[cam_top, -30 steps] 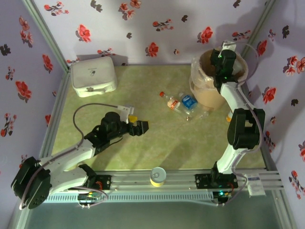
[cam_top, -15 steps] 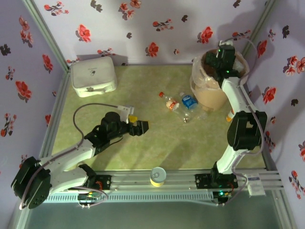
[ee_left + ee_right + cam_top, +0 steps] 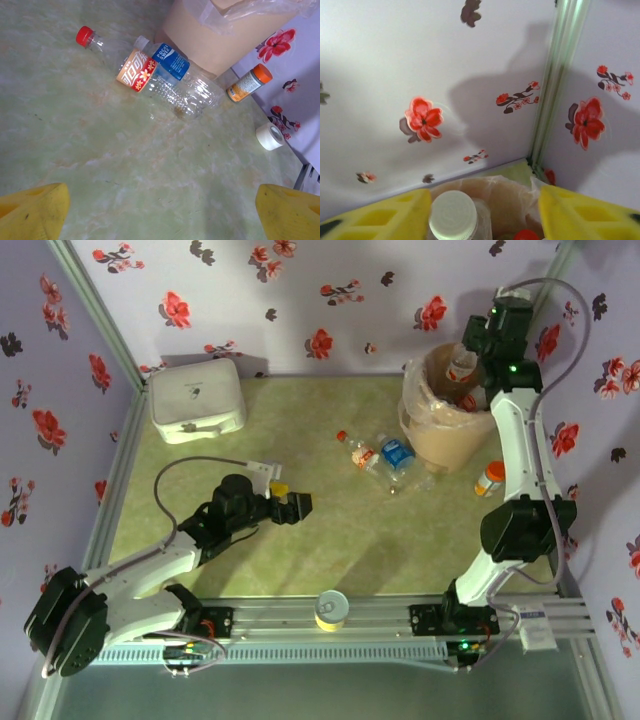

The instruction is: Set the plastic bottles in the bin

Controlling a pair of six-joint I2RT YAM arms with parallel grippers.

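My right fingers (image 3: pixel 380 217) are spread wide above the bin (image 3: pixel 492 187) and grip nothing. A white-capped bottle (image 3: pixel 452 216) stands upright inside the bin, between them. My left fingers (image 3: pixel 32 212) are also wide and empty, low over the bench (image 3: pixel 125 165). 2 bottles lie touching each other on the bench, just beside the bin: a red-capped bottle (image 3: pixel 132 67) and a blue-labelled bottle (image 3: pixel 172 62). An orange-capped vial (image 3: pixel 248 82) sits near them.
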